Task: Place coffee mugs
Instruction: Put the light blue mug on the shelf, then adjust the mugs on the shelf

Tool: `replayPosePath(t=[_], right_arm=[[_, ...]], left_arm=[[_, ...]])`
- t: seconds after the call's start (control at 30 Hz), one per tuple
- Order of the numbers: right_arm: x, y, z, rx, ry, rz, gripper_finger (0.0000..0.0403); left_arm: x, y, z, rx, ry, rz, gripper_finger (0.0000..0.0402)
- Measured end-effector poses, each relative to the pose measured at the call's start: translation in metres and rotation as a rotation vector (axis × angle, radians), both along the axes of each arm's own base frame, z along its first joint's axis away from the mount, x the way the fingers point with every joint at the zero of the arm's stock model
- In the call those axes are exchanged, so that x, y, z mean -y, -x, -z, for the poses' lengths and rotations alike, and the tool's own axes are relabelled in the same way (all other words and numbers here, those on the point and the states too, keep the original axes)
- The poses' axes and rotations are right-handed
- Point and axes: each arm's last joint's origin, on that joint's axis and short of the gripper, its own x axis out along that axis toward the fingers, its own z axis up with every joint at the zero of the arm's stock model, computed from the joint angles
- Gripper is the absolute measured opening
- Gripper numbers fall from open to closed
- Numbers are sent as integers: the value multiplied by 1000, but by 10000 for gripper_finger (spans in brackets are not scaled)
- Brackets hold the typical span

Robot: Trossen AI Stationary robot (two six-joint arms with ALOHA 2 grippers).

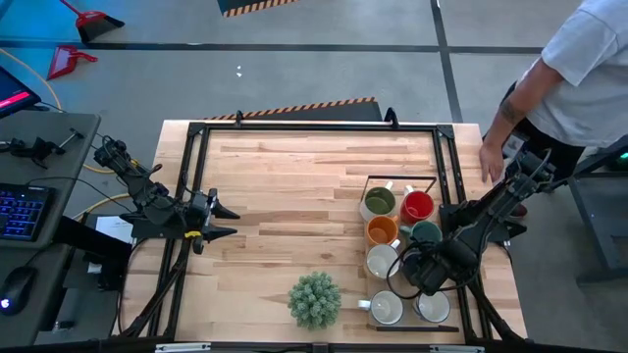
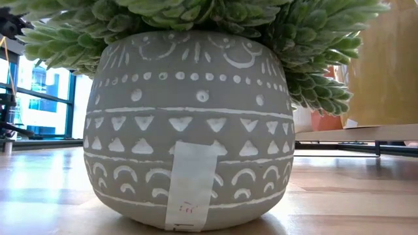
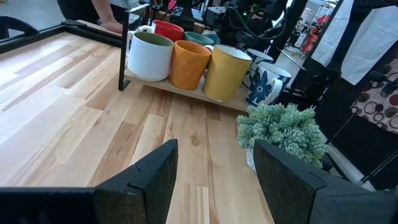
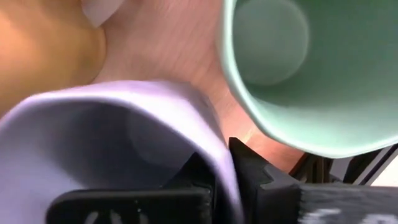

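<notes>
Several coffee mugs stand in two rows on a wooden tray (image 1: pixel 371 180) at the table's right: olive-lined (image 1: pixel 379 202), red (image 1: pixel 417 206), orange (image 1: pixel 382 230), green (image 1: pixel 428 232) and white ones (image 1: pixel 386 308). My right gripper (image 1: pixel 424 273) points down over the tray's right row, shut on a white mug (image 4: pixel 106 143) between the green mug (image 4: pixel 298 74) and the front white one. My left gripper (image 1: pixel 221 221) waits open near the table's left edge, its fingers (image 3: pixel 149 180) aimed across at the tray. My right gripper pinches the white mug's rim (image 4: pixel 219 155) at one spot of the wall, one finger inside the mug and one outside. The fingers come from above, pointing down. The mug stays upright, mouth up; whether its base rests on the tray cannot be told.
A spiky green plant (image 1: pixel 314 300) in a patterned grey pot (image 2: pixel 189 130) stands near the table's front edge, left of the tray. A black frame (image 1: pixel 196 132) rims the table. A person stands at the far right with a hand (image 1: pixel 490 157) on the table's edge.
</notes>
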Motion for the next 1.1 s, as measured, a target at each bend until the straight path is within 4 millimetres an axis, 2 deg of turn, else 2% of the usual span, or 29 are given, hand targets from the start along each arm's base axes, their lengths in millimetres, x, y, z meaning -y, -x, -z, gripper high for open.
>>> replayPosePath(t=[0.23,0.4,0.87,1.1], right_arm=[[-1,0,0,-5,-13,16,64],[-1,0,0,-8,-15,16,86],[-1,1,-1,-25,-30,17,108],[0,1,-12,-1,-58,-12,108]], left_arm=[[0,0,0,1,0,-4,197],[0,0,0,1,0,-4,197],[0,0,0,1,1,-3,197],[0,0,0,0,1,-3,197]])
